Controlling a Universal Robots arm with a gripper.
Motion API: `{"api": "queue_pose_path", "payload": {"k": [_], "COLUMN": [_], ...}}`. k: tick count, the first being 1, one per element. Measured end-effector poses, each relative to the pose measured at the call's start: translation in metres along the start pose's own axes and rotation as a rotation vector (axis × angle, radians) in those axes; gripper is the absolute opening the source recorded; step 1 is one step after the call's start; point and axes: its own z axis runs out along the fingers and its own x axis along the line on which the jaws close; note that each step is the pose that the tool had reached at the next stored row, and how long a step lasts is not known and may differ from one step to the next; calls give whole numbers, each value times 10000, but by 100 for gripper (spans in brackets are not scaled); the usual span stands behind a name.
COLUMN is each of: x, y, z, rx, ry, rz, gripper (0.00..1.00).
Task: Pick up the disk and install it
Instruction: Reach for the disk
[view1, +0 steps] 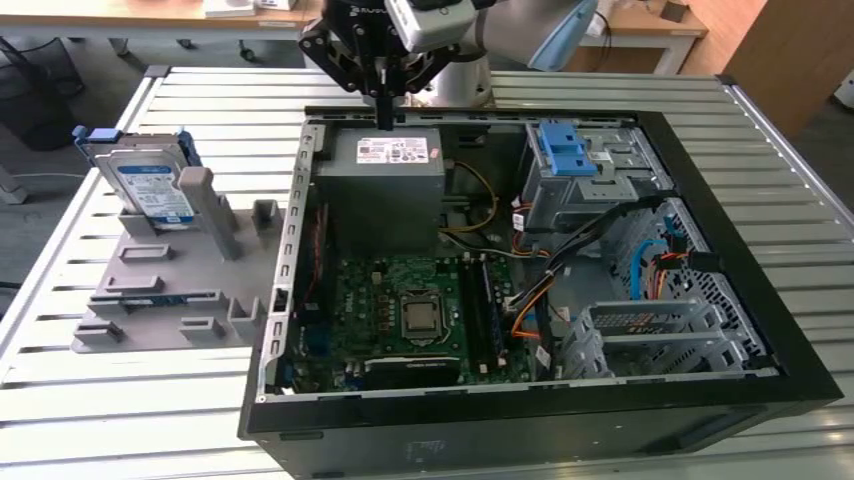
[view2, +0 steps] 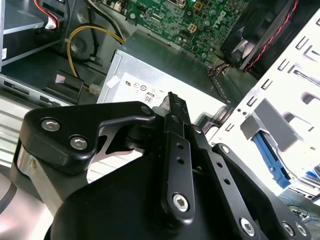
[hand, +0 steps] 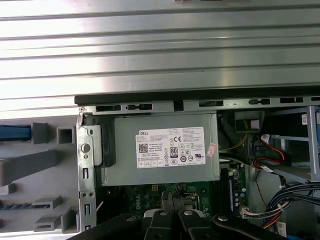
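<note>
Found the pincer (view1: 386, 118) closed, fingers pressed together with nothing between them, pointed straight down at the twelve o'clock edge of the computer case (view1: 534, 425) in the exterior view. Confirmed the same closed, empty state in both wrist views. Noted directly beneath it the power-supply box (view1: 384, 180), white sticker up, not touched as far as could be judged. Recorded, toward six o'clock from that box, the motherboard (view1: 400, 300) lying exposed. Judged the case laid on its side, panel off, to give access to the bays from above. Logged the drive cage (view1: 587, 175) with blue latch tabs (view1: 567, 150) at about one o'clock inside the case, no drive made out there. Located the disk (view1: 144, 185) well apart from the pincer, at about nine o'clock outside the case, standing on edge in a slot of the grey fixture (view1: 160, 290) on the slatted table (view1: 107, 400). Judged the upright stance deliberate: top edge presented clear for a grasp from above. Rated the work on the disk as not yet begun: neither gripped nor touched.
</note>
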Motion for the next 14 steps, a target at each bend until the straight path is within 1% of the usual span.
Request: {"api": "queue_pose_path", "payload": {"k": [11,14], "x": [8,33], "y": [-1,-2], "z": [0,-1], "rx": [0,0], "ry": [0,-1], "rz": [-1,0], "gripper": [11,11]}}
